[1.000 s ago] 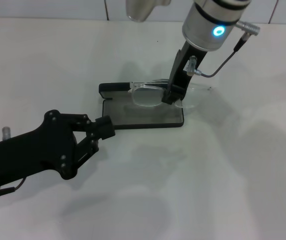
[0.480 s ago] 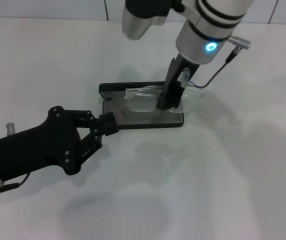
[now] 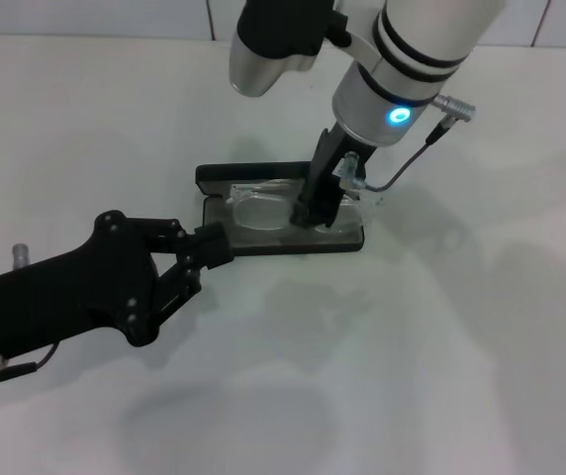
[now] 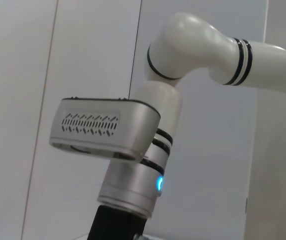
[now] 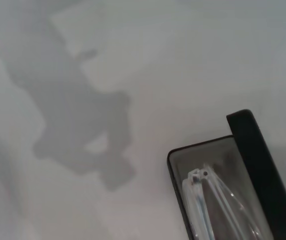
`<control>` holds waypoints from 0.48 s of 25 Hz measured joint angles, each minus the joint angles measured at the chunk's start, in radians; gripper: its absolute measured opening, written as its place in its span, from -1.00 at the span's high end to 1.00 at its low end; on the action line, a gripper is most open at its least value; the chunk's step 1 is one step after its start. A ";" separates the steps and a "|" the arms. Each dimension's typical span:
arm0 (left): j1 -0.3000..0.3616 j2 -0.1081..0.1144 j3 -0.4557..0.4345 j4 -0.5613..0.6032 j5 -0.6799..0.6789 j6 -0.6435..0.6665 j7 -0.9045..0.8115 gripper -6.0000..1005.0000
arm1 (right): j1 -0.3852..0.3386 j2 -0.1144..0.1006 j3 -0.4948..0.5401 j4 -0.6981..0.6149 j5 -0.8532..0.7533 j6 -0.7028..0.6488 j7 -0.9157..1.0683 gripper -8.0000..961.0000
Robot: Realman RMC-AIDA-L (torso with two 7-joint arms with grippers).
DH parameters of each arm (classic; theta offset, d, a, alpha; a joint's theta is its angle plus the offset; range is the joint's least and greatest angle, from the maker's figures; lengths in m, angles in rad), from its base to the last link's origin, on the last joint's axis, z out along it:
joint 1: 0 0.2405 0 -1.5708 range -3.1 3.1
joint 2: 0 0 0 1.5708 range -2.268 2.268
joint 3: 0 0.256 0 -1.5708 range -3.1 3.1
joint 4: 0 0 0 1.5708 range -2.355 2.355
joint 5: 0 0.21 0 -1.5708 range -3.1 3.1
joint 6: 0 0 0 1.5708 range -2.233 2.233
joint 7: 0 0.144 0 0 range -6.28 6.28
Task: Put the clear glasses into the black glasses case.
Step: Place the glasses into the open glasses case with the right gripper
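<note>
Two arms show in the head view over a white tabletop [image 3: 481,346]. The black glasses case [image 3: 222,178] lies open near the middle, its grey-lined tray flat on the tabletop and its lid standing along the far edge. The clear glasses [image 3: 263,210] hang from the right gripper over the tray, one lens toward each end of the case, the folded temple arms along the far side. The right gripper [image 3: 308,216] comes down steeply from above and its dark jaws are some way above the tray, closed on the glasses near their middle, as far as the head view shows. A thin grey cable loops out beside that wrist. The left gripper [image 3: 204,252] is held well above the tabletop, in the head view at the case's near left corner; its jaws look drawn together with nothing between them, their tips clear of the corner. In the right wrist view, one end of the case [image 5: 253,155] appears with a folded hinge of the glasses [image 5: 203,180] held above the grey lining.
</note>
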 joint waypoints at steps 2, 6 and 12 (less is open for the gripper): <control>0.001 0.000 0.001 0.000 0.000 0.000 0.000 0.82 | -0.008 0.000 -0.017 0.003 0.010 0.024 0.000 0.77; 0.004 0.001 0.002 0.000 0.001 0.000 0.001 0.82 | -0.020 0.000 -0.019 0.004 0.018 0.043 0.001 0.77; 0.009 0.001 0.001 0.000 0.012 0.000 0.002 0.82 | -0.030 0.000 -0.033 0.004 0.032 0.062 0.001 0.77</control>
